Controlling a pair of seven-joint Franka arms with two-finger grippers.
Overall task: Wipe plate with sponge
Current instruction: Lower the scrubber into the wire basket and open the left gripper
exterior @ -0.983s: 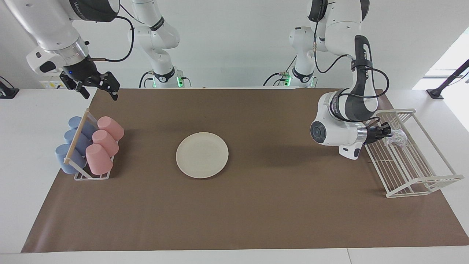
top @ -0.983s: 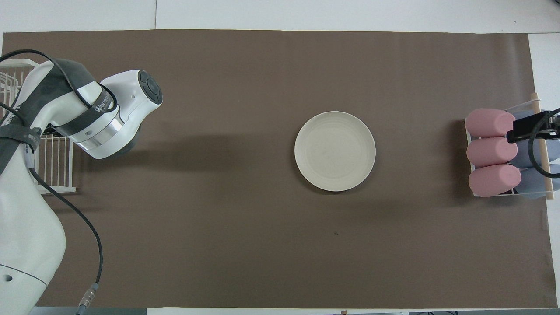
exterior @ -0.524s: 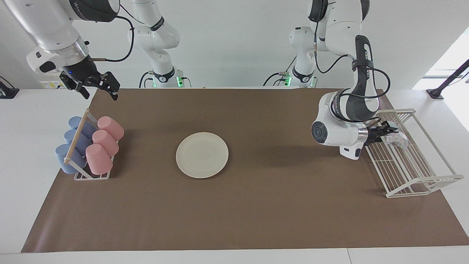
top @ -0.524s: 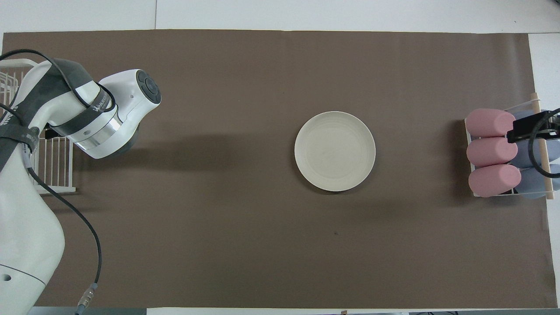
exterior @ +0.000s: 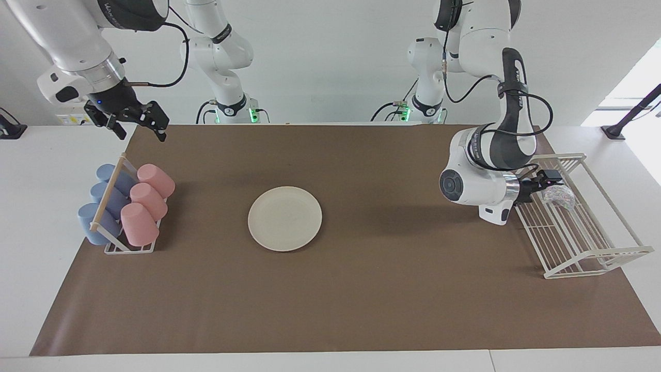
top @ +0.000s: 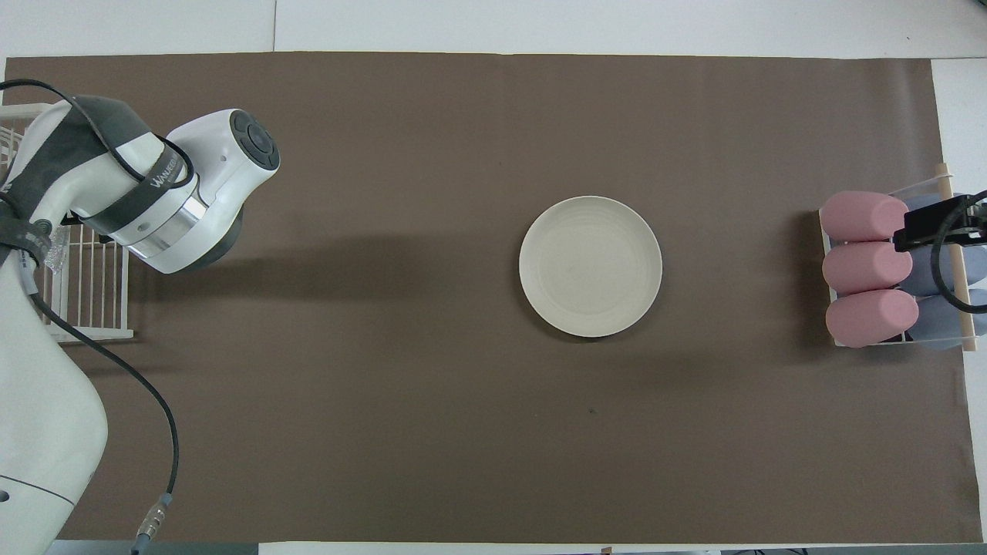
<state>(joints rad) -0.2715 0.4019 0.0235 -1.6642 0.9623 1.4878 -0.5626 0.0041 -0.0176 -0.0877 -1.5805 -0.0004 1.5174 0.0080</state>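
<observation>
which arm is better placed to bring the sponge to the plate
Left. The left gripper is already at the sponge over the white wire rack. The right gripper waits above the cup rack at the other end. The plate lies mid-table between them.

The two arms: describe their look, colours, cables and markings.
Both arms are glossy white, rounded segments with dark grey or black bands at the joints. The left arm has a round dark cap on its side, a silver ring at the wrist and a grey band with lettering. Black cables loop alongside both. The left gripper and right gripper are black.
</observation>
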